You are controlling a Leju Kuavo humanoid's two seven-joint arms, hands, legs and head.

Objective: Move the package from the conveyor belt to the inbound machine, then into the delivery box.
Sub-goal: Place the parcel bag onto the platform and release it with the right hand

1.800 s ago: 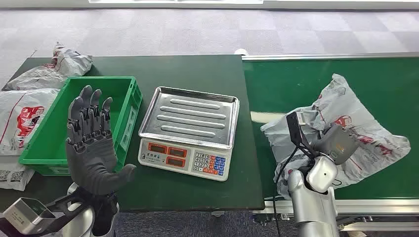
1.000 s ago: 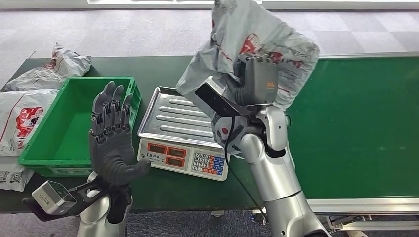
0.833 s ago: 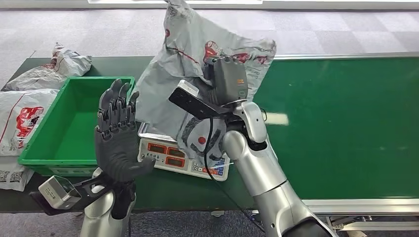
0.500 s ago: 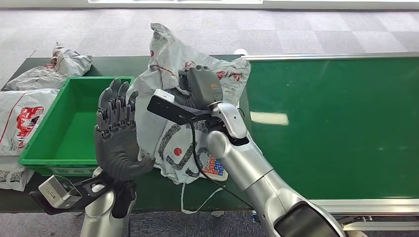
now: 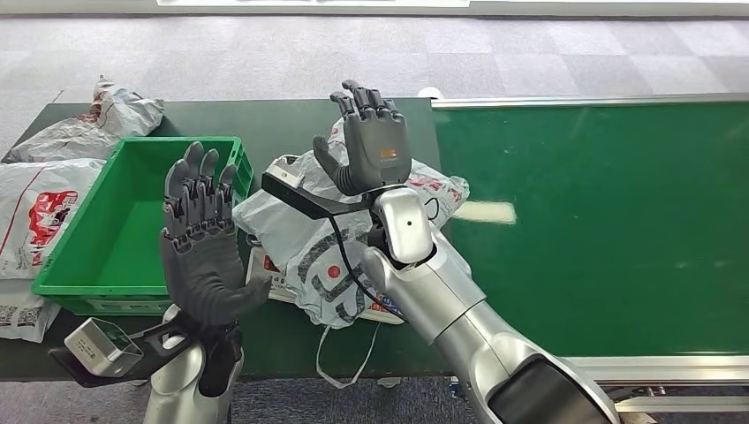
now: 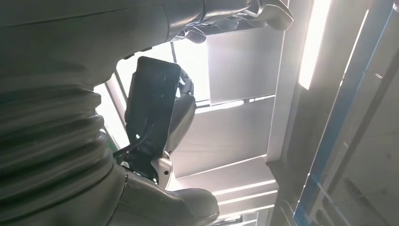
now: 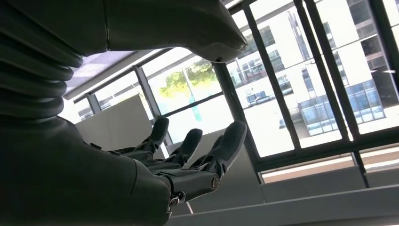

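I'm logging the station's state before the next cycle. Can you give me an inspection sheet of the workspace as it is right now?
Surface: dark green table, with the green conveyor belt adjoining.
Job's things: grey package lies on the scale, covering most of it; green delivery box holds nothing visible.
Clutter: three other grey mail bags beside and behind the box.
Robot hands: left robot hand raised, fingers apart, holding nothing; right robot hand raised above the package, fingers apart, holding nothing.
Cables: black cable along the right forearm.
Surroundings: grey carpet floor; windows and buildings in the right wrist view.
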